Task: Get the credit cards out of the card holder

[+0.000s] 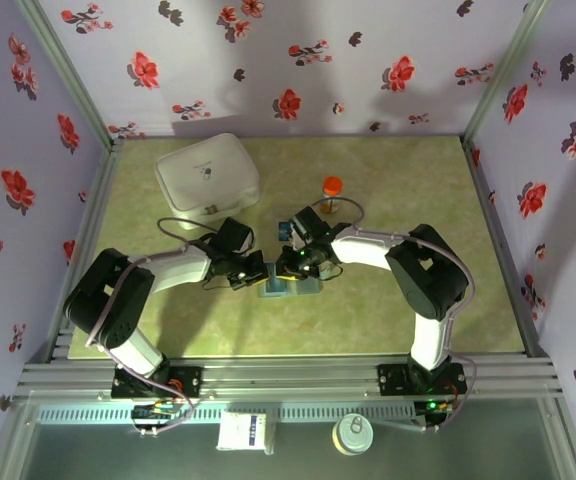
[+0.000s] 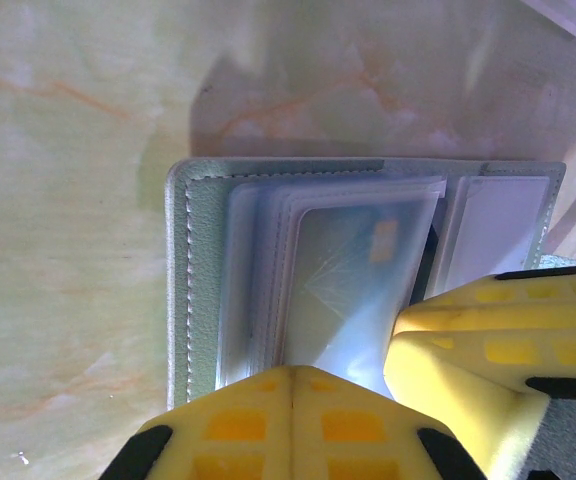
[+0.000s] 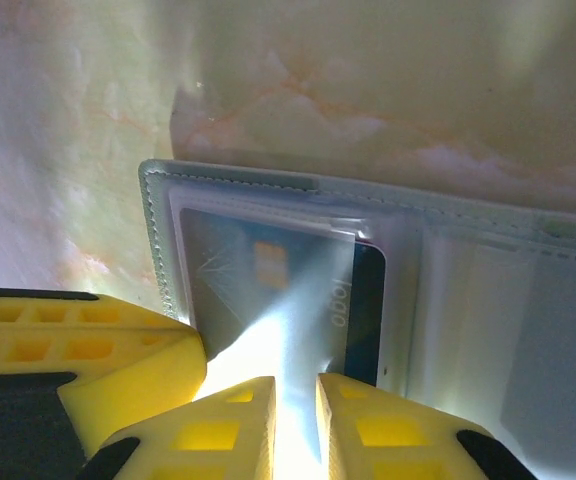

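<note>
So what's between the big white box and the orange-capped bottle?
Nothing. In the top view, just bare green marbled tabletop lies between the big white lidded case and the small orange-capped bottle.

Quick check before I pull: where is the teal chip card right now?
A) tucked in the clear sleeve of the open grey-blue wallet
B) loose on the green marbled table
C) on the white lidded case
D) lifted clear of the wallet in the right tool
A: the right wrist view shows the dark teal chip card behind the clear plastic sleeve of the open grey-blue soft wallet, which lies flat on the green marbled table.
</note>
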You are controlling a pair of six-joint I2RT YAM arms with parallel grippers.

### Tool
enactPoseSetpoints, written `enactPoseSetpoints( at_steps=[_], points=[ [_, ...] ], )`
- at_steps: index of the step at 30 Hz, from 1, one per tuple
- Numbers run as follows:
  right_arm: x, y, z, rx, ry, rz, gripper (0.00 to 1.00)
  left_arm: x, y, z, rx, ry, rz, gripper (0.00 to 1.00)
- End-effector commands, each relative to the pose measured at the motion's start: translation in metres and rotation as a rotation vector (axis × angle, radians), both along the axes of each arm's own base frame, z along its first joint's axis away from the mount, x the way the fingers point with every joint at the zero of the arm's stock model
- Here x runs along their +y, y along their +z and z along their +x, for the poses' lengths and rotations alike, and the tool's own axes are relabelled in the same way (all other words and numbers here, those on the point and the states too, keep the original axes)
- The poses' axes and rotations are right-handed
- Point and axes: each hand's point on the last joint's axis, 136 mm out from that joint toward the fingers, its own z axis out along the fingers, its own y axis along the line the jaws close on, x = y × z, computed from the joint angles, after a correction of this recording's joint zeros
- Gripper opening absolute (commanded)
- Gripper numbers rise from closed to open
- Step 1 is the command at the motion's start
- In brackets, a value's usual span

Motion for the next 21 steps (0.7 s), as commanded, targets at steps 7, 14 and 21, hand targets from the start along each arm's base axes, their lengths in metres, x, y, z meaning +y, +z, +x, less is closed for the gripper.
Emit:
enactPoseSetpoints(
  at_steps=[7,14,21],
  points=[
    [-0.021,-0.009,-0.001,-0.029,-0.001,-0.134,0.26,0.012,-0.015,-0.006,0.028,-0.002,0.058,0.00],
    [-0.022,-0.007,-0.001,-0.041,-0.005,-0.132,0.27,0.011,-0.006,-0.004,0.012,-0.005,0.049,0.03],
    [-0.021,0.000,0.001,-0.057,-0.007,-0.124,0.30,0.013,-0.013,-0.006,0.031,-0.004,0.066,0.03]
  ],
)
